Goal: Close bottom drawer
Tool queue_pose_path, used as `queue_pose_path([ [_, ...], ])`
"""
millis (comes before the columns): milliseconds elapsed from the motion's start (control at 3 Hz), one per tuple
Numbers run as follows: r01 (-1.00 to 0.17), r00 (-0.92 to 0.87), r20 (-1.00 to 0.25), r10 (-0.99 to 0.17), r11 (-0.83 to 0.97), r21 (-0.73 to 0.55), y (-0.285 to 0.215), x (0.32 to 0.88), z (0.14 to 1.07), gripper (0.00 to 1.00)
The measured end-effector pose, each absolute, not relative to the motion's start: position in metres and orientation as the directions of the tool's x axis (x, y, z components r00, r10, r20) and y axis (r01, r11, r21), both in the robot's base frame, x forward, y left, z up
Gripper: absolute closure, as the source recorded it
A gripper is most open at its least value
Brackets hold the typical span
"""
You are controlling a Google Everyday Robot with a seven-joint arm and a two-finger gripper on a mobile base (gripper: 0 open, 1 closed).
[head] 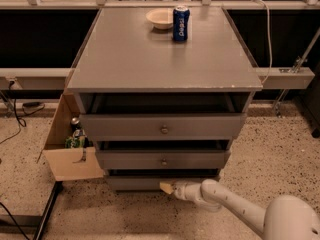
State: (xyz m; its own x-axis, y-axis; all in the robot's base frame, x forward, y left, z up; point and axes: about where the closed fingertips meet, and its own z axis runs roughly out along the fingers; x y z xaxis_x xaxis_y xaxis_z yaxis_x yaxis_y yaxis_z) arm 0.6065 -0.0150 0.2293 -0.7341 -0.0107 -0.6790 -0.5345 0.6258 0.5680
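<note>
In the camera view, your tan-tipped end effector (168, 187) sits low at the front of the thin grey wooden bottom drawer (135, 183). The drawer stands slightly out, so the placement suits a push. You cannot tell whether the end effector is apart or together.

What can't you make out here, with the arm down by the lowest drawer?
Camera view, all three:
1. Knob of the bottom drawer: the gripper, at the drawer's front, covers that spot.
2. Inside of the bottom drawer: only a dark gap, shadowed by the middle drawer above.
3. Contents of the cardboard box: partly behind the cabinet beside it.
</note>
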Motion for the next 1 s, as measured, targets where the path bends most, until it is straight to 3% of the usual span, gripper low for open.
queue_pose_path([
  [667, -0.538, -0.74, -0.671, -0.037, 0.632, 0.558, -0.027, 0.605, 0.231, 1.0],
  [1000, -0.54, -0.761, -0.644, -0.077, 0.624, 0.564, -0.056, 0.604, 0.233, 1.0],
])
